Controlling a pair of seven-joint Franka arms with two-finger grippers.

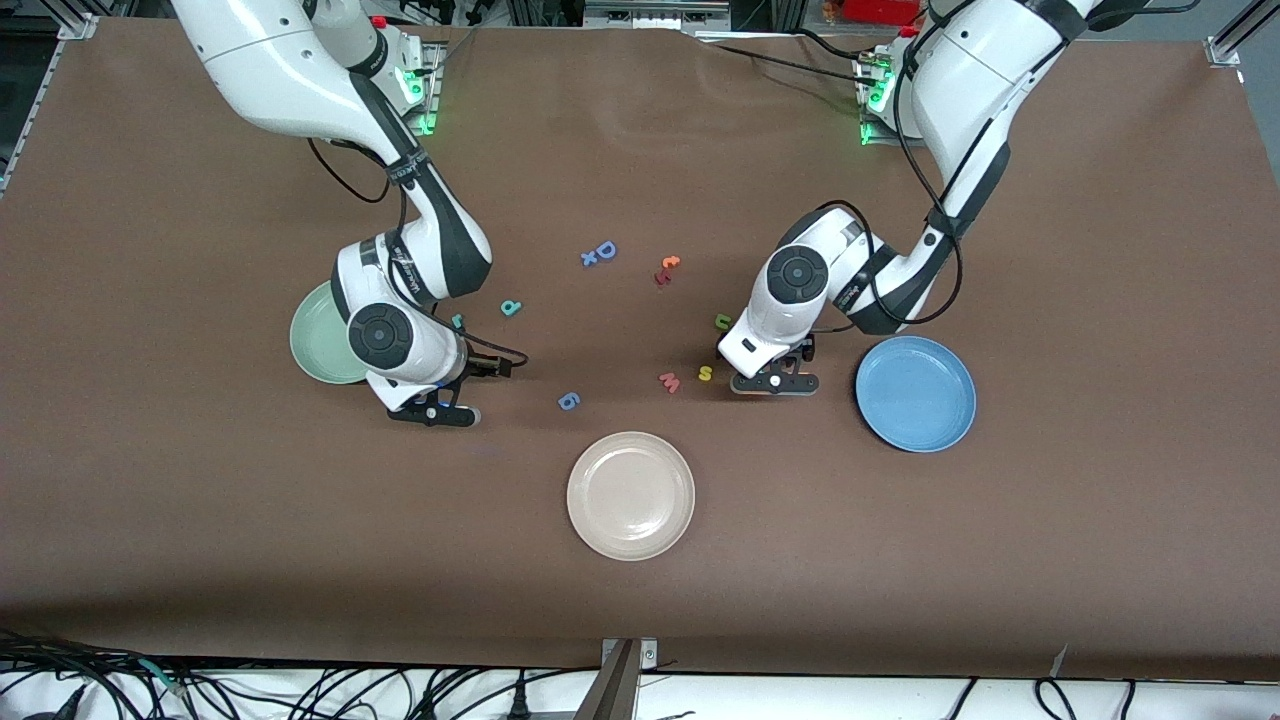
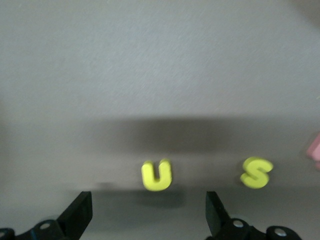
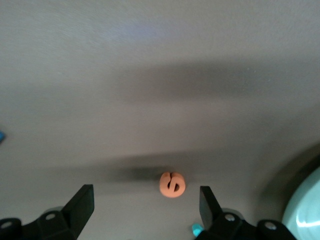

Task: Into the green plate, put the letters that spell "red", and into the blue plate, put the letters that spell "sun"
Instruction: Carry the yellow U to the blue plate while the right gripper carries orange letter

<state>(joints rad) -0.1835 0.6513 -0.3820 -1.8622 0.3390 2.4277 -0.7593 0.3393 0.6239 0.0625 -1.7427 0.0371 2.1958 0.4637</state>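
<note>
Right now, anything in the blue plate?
Nothing visible: the blue plate shows only bare surface, uncovered. The yellow "u" and yellow "s" lie on the table, the "u" between the open left gripper fingers.

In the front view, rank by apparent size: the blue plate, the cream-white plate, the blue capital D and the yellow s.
1. blue plate and cream-white plate: look alike, no ranking.
2. blue capital D.
3. yellow s, smallest, though not by much.

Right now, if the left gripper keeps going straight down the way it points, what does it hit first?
Most likely the yellow u, which lies on the table between the left gripper's open fingers; how far below is unclear.
</note>
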